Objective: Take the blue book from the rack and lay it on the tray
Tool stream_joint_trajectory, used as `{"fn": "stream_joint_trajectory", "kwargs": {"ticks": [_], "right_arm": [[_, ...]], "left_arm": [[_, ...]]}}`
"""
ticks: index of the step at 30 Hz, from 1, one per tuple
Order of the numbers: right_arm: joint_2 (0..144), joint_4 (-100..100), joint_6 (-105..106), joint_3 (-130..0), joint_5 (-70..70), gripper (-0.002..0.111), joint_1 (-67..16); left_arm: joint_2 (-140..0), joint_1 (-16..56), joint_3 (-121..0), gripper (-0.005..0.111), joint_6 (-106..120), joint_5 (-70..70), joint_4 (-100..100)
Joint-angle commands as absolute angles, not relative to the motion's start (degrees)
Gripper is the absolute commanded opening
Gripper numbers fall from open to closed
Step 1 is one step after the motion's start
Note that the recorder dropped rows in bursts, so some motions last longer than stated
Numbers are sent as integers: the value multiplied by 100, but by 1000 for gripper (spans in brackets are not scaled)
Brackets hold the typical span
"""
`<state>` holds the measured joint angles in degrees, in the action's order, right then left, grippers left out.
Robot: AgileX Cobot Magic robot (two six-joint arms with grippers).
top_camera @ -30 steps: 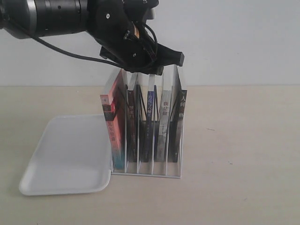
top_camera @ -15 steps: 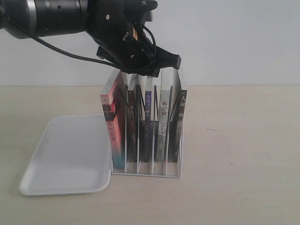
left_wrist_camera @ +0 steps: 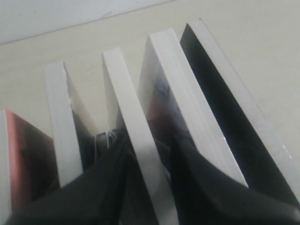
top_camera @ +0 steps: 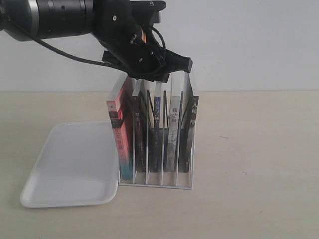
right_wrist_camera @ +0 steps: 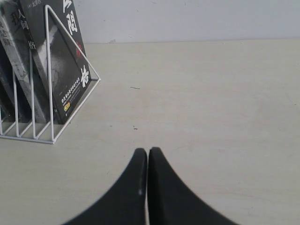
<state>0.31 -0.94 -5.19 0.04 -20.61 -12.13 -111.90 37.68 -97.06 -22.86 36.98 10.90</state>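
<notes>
Left tool (left_wrist_camera: 149, 154) straddles the blue book (top_camera: 157, 124) in the rack (right_wrist_camera: 48, 70), fingers parted. Right tool (right_wrist_camera: 147, 154), pinched together, hangs over the bench (right_wrist_camera: 211, 117).

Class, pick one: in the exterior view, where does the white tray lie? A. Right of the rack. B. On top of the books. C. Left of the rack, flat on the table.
C: the tray lies flat on the table, left of the rack.
</notes>
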Motion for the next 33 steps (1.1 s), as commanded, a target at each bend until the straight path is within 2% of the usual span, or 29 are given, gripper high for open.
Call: {"fn": "stream_joint_trajectory", "kwargs": {"ticks": [1, 29, 33], "right_arm": [[0, -74, -498, 0, -2033, 0, -1194], [0, -74, -498, 0, -2033, 0, -1194], [0, -74, -498, 0, -2033, 0, -1194]], "left_arm": [[-11204, 3793, -9731, 30, -2348, 3622, 1141], [-11431, 3793, -9731, 30, -2348, 3735, 1140], [-11431, 3793, -9731, 27, -2348, 3734, 1140]]}}
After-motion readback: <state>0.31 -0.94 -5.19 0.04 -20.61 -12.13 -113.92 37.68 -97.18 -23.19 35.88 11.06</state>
